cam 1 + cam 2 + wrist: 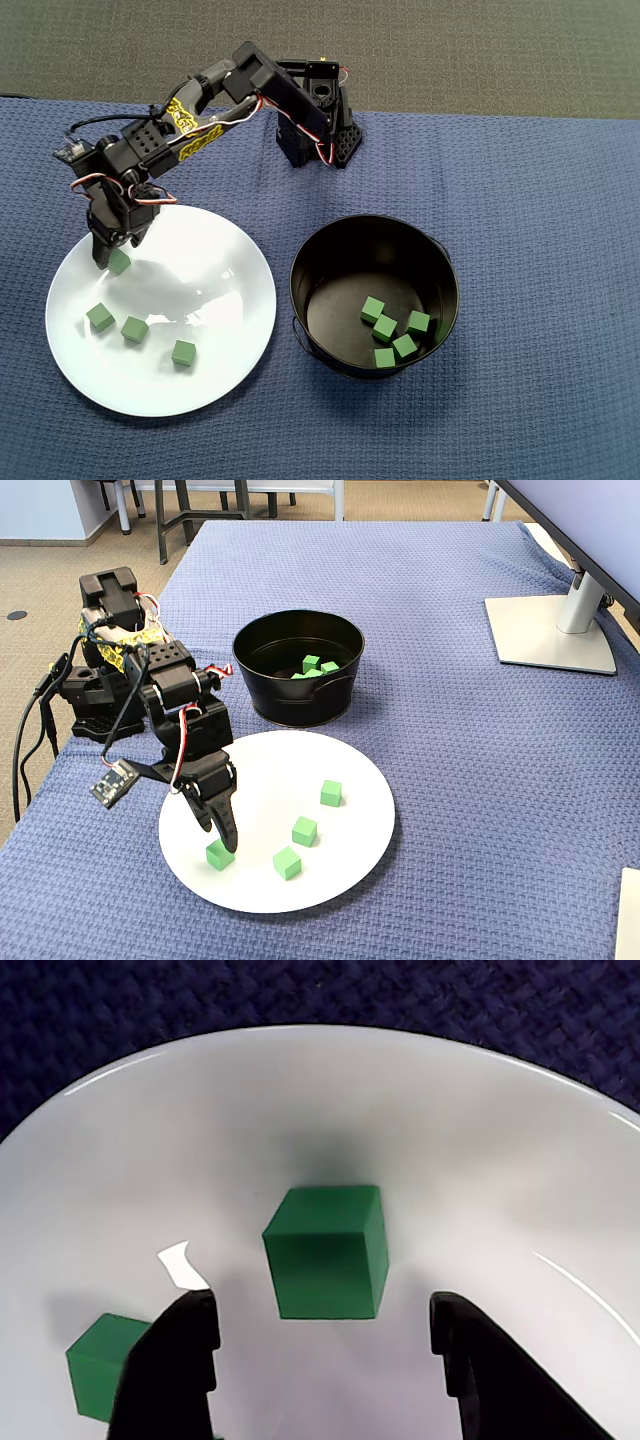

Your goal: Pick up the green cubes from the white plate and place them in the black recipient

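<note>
The white plate (230, 300) lies on the left in the overhead view, with several green cubes on it. My gripper (325, 1312) is open, low over the plate's far-left part (112, 250). One green cube (325, 1250) sits just ahead of the gap between my fingertips, untouched; it also shows in the overhead view (119, 263) and the fixed view (219, 856). A second cube (98, 1365) is partly hidden behind my left finger (180, 1360). The others (134, 329) (183, 352) lie nearer the plate's front. The black recipient (440, 262) stands right of the plate and holds several green cubes (386, 326).
The arm's base (100, 685) stands at the table's left edge in the fixed view, with cables hanging off. A monitor stand (550, 630) is at the far right. Blue cloth (540, 200) covers the table.
</note>
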